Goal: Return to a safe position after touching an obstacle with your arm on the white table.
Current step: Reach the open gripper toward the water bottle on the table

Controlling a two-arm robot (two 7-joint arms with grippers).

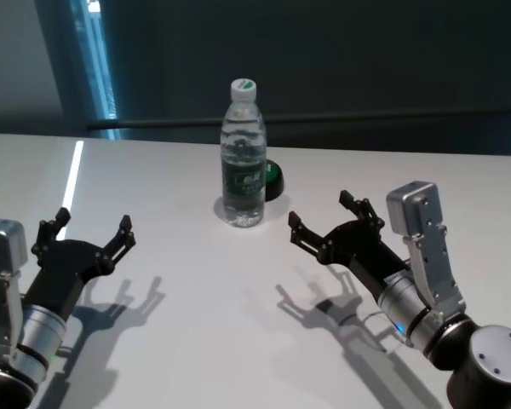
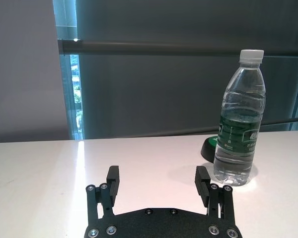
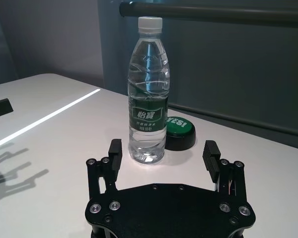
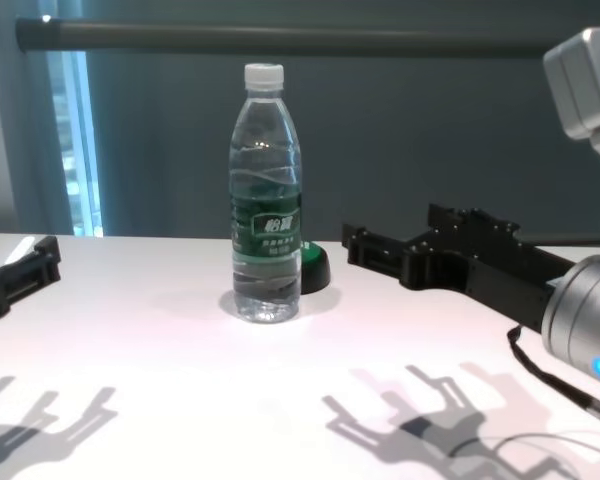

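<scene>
A tall clear water bottle (image 1: 243,158) with a white cap and dark green label stands upright on the white table (image 1: 196,324), near its far middle. It also shows in the left wrist view (image 2: 238,131), the right wrist view (image 3: 148,94) and the chest view (image 4: 266,200). My right gripper (image 1: 325,221) is open and empty, hovering to the right of the bottle, a short gap away, pointing toward it (image 3: 163,153) (image 4: 365,245). My left gripper (image 1: 94,230) is open and empty at the table's left, well apart from the bottle (image 2: 159,181).
A small dark green dome-shaped button (image 1: 272,181) sits just behind and right of the bottle, close to it (image 3: 179,133). A dark wall and a rail (image 4: 280,38) run behind the table's far edge.
</scene>
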